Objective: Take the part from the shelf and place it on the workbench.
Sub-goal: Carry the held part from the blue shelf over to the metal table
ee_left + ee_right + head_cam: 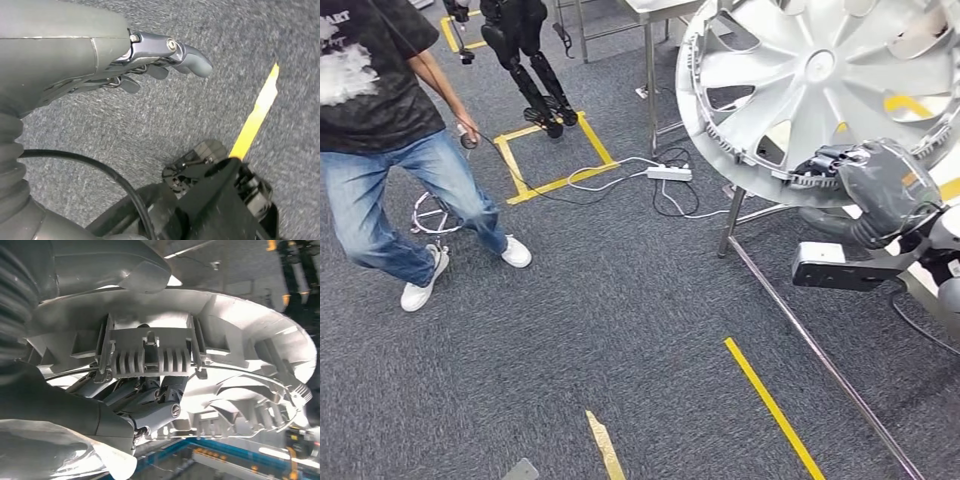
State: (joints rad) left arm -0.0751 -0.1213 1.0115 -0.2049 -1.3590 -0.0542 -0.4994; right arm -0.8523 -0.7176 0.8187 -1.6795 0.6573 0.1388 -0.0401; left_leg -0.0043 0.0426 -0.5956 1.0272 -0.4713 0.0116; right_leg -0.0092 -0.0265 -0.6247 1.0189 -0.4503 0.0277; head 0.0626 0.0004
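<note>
I stand in a robot lab or workshop: grey carpet [622,300] marked with yellow tape [773,405], a taped square [554,150] where another robot [524,50] stands, steel desk legs [652,80], a power strip [669,173] with loose cables, and a person [388,130] holding a controller.

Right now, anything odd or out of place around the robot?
The wheel cover sits tilted in the right hand, gripped only at its rim. A white power strip and loose cables lie across the carpet beside the table leg.
</note>
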